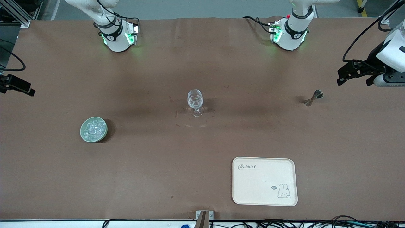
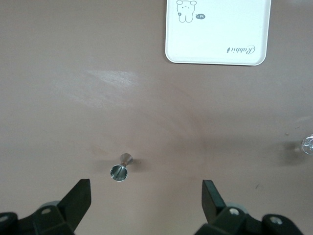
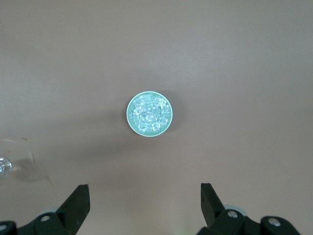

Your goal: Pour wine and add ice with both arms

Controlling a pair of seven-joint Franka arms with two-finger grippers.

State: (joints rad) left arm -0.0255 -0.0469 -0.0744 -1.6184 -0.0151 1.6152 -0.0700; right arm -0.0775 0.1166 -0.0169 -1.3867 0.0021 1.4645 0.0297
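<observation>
The wine's steel jigger [image 1: 314,98] stands upright on the brown table toward the left arm's end; in the left wrist view the jigger [image 2: 121,169] shows just ahead of one finger. My left gripper [image 1: 354,81] [image 2: 146,193] hangs open and empty over that end of the table. Ice [image 1: 94,128] [image 3: 149,113] fills a pale green bowl [image 1: 83,133] [image 3: 130,113] toward the right arm's end. My right gripper [image 1: 17,87] [image 3: 145,196] hovers open and empty over the table edge there, apart from the bowl. A clear stemmed wine glass [image 1: 195,103] stands at mid-table between jigger and bowl.
A cream tray [image 1: 264,181] [image 2: 217,32] with a rabbit drawing lies nearer the front camera than the jigger. The glass shows at the picture edge in both wrist views [image 2: 307,144] [image 3: 4,166]. The two arm bases [image 1: 117,38] [image 1: 289,34] stand along the table's back edge.
</observation>
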